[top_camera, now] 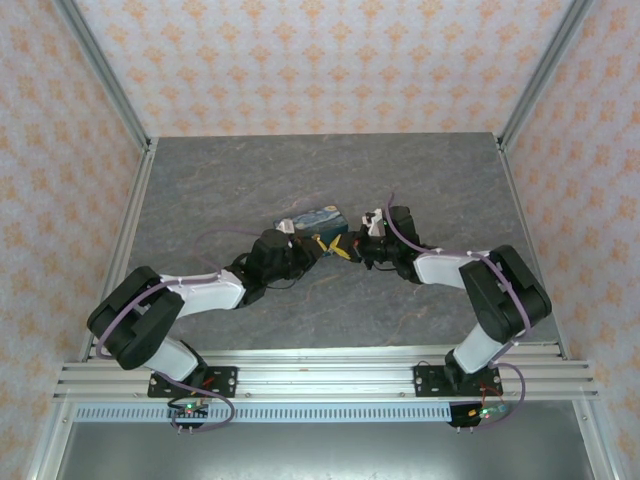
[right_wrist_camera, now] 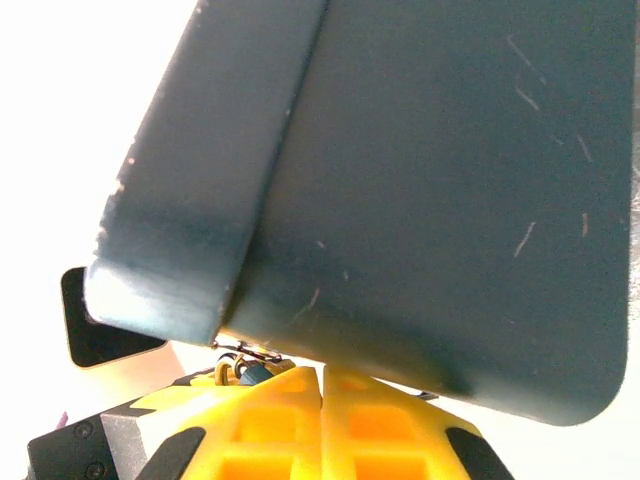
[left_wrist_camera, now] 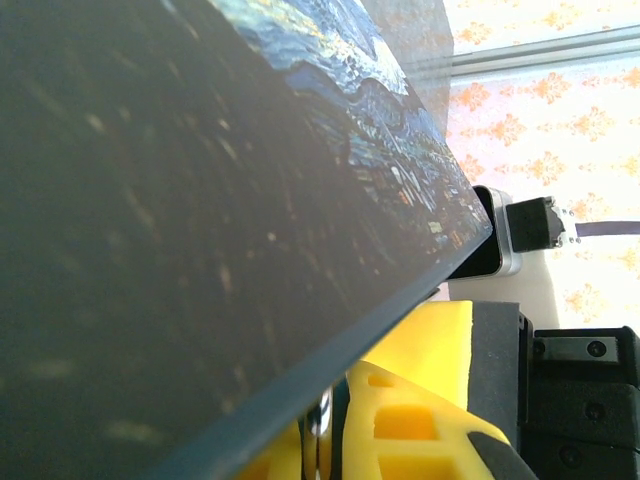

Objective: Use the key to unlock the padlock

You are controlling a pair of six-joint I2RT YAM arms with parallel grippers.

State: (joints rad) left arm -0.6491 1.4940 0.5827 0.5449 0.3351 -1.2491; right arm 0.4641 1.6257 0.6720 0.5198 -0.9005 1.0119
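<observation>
The blue-and-yellow swirl-print box (top_camera: pixel 310 220) sits mid-table, and both grippers meet at its near right corner. In the left wrist view the box (left_wrist_camera: pixel 200 200) looms close. Below its edge my left gripper (left_wrist_camera: pixel 335 405) has its yellow fingers closed on a thin shiny and dark metal piece, the key (left_wrist_camera: pixel 326 435). In the right wrist view the teal box wall (right_wrist_camera: pixel 430 200) hangs above my right gripper (right_wrist_camera: pixel 322 375), whose fingers are pressed together. The small bluish and brass padlock (right_wrist_camera: pixel 243 372) lies just left of them under the box corner.
Grey stone-patterned table (top_camera: pixel 250 180) spreads round the box, walled in by orange-patterned panels (top_camera: pixel 60 150) on three sides. An aluminium rail (top_camera: pixel 320 378) carries both arm bases at the near edge. The right arm's black body (left_wrist_camera: pixel 580 400) stands close beside my left fingers.
</observation>
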